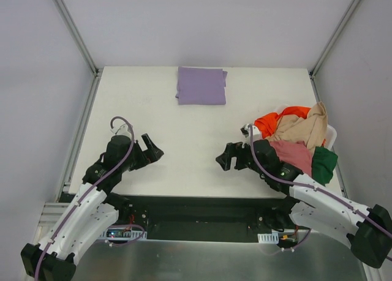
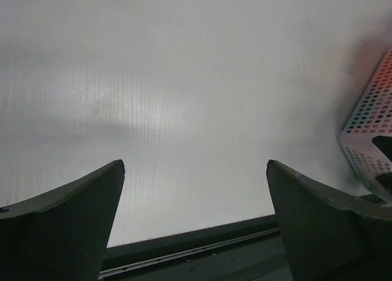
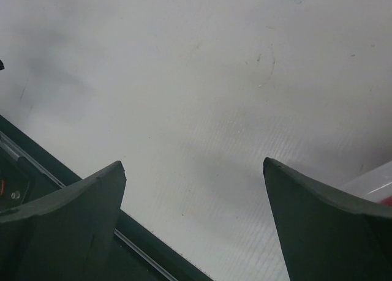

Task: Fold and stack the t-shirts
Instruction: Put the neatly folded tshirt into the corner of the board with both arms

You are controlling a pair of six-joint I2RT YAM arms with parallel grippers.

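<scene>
Top external view: where do the t-shirts lie?
The lavender t-shirt (image 1: pixel 201 86) lies folded at the far middle of the table (image 1: pixel 153 103). The unfolded t-shirts (image 1: pixel 300 140) are heaped in the basket (image 1: pixel 331 134).
Which arm is nearer?
The right gripper (image 1: pixel 225 157): the heap is just to its right. The left gripper (image 1: pixel 153 147) is well apart. Both have their fingers spread wide and empty.

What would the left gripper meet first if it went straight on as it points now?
Likely the bare table: the left gripper angles toward it in its wrist view. Were it level, the right gripper facing it; depth unclear.
</scene>
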